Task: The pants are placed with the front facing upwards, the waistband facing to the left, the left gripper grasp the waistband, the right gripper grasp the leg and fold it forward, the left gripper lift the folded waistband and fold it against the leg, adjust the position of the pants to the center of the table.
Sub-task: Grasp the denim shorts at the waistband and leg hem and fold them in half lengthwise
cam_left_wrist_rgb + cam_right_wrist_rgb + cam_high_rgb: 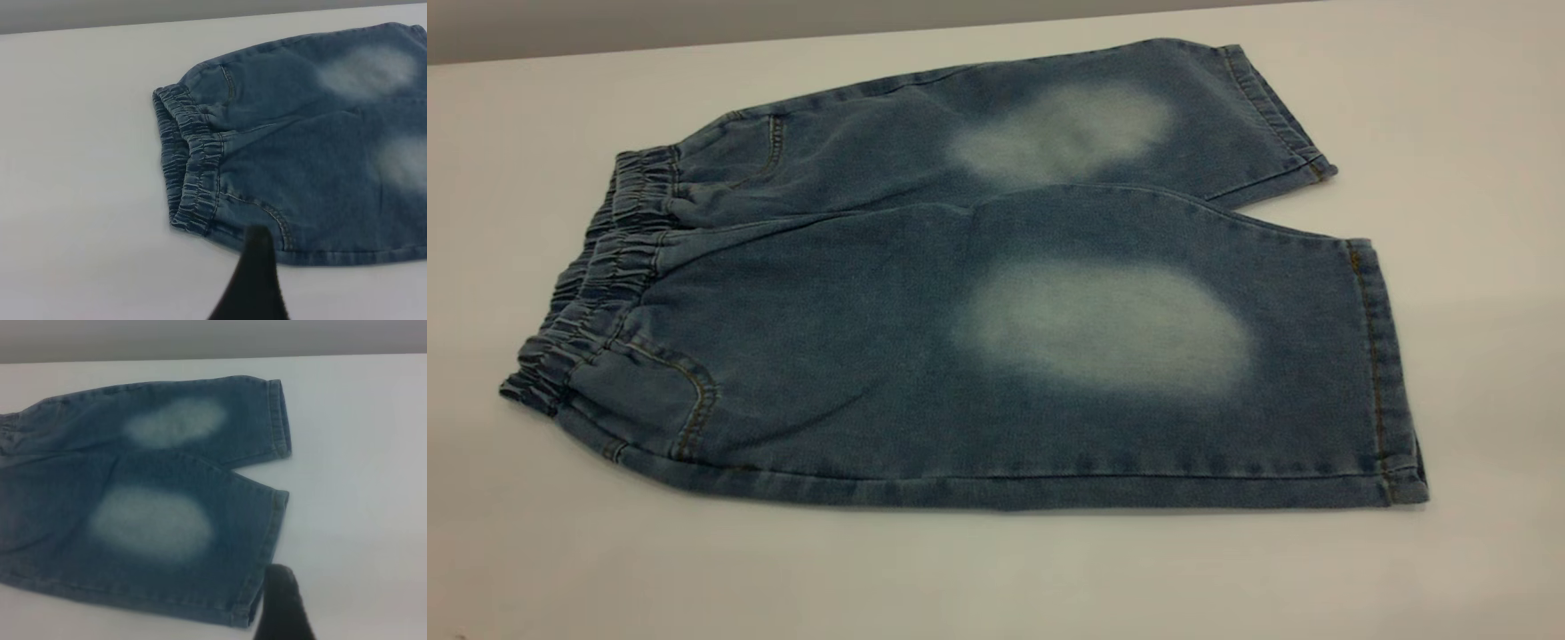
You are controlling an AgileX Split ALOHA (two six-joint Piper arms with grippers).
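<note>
- The shorts (pixel 978 302) are lying flat and unfolded, front up, on the table (pixel 1449 133); the waistband (pixel 596 293) is sitting at nine o'clock in the exterior view, both hems at three o'clock; nothing is folded yet.
- The denim is looking soft and limp, light for its size, likely to sag and drape once lifted; the ruched elastic is forming a thicker ridge, so I judge it the surest place to pinch; the stitched hem of the near leg (pixel 1120 356) is offering a firmer edge than the open cloth.
- The left gripper (pixel 250 283) is showing in its wrist view as one dark finger, hanging high above the table, well away from the waistband (pixel 190 167), not touching it; whether its fingers are spread or pressed together I cannot tell.
- The right gripper (pixel 285 603) is hovering high above the table, well away from the near hem corner of the leg (pixel 153 527), apart from the cloth; only one dark tip is visible, so its opening cannot be told either.
- Neither gripper is appearing in the exterior view.
</note>
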